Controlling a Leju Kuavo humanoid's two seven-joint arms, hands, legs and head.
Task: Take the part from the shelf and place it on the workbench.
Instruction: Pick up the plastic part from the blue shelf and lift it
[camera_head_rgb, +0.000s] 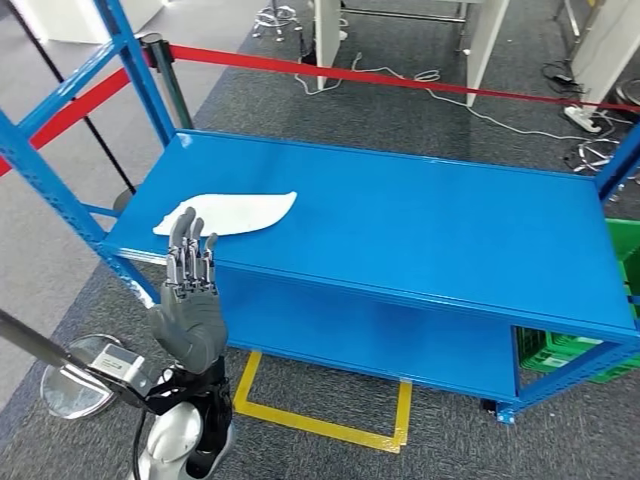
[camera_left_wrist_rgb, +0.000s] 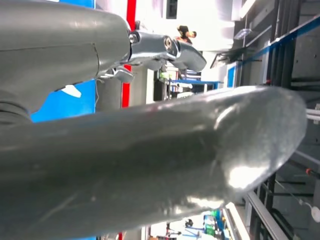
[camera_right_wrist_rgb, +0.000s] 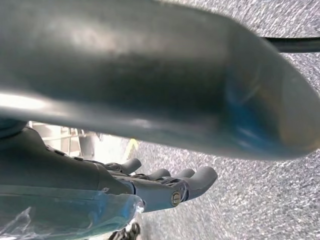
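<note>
workshop, blue steel shelf (camera_head_rgb: 392, 215), red barrier tape (camera_head_rgb: 362, 72), floor cables (camera_head_rgb: 483, 115)

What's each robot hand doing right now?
Left robot hand: open, fingers extended, holding nothing, near the white part.
Right robot hand: empty-looking; open or closed cannot be told.

blue shelf (camera_head_rgb: 423, 225) with a white part (camera_head_rgb: 226, 212) flat near its left end

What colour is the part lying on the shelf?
White. The part lies on the blue shelf, clearest in the head view.
</note>
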